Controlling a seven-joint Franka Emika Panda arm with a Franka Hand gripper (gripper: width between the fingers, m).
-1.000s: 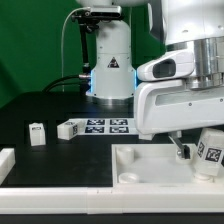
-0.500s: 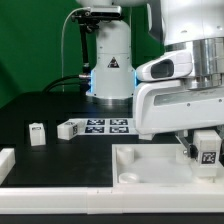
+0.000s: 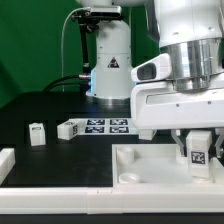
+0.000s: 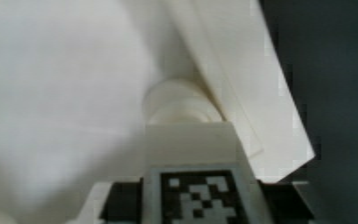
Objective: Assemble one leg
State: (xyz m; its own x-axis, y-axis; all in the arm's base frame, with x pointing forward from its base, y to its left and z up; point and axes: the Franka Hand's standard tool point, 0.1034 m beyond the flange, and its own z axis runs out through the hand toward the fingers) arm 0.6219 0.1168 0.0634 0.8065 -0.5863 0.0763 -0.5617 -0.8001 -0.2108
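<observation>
Leg (image 3: 199, 150), a stubby white block with a black-and-white tag facing the camera, is hanging upright at about four o'clock in the exterior view. It is being pinched from both sides by the gripper (image 3: 199, 158), whose fingers (image 3: 185, 150) are pressing against its flanks. The Panda arm is reaching in from about one o'clock, with its wrist pointing straight down and its broad white hand (image 3: 180, 100) sitting level above the work. Below the leg, the large white panel (image 3: 140, 165) is lying flat on the black table (image 3: 60, 155), filling the picture from five to six o'clock. From this side it is not possible to tell whether the leg's lower end is touching the panel. At about nine o'clock a small tagged block (image 3: 37, 133) is standing alone, well apart from the gripper. Another tagged block (image 3: 68, 129) is sitting just beside the end of the marker board (image 3: 105, 125) near the picture's centre. A further white piece (image 3: 5, 160) is showing at the edge at eight o'clock, and the arm's base column (image 3: 110, 60) is rising behind at twelve. The wrist view is looking down along the leg (image 4: 194, 160), with its tag (image 4: 197, 195) close to the lens and a dark finger (image 4: 115, 203) beside it. It is showing what the exterior view is hiding: a round corner socket (image 4: 181, 100) in the panel (image 4: 51, 100), directly beyond the leg's far end. The panel's raised edge (image 4: 247, 90) is running alongside.
</observation>
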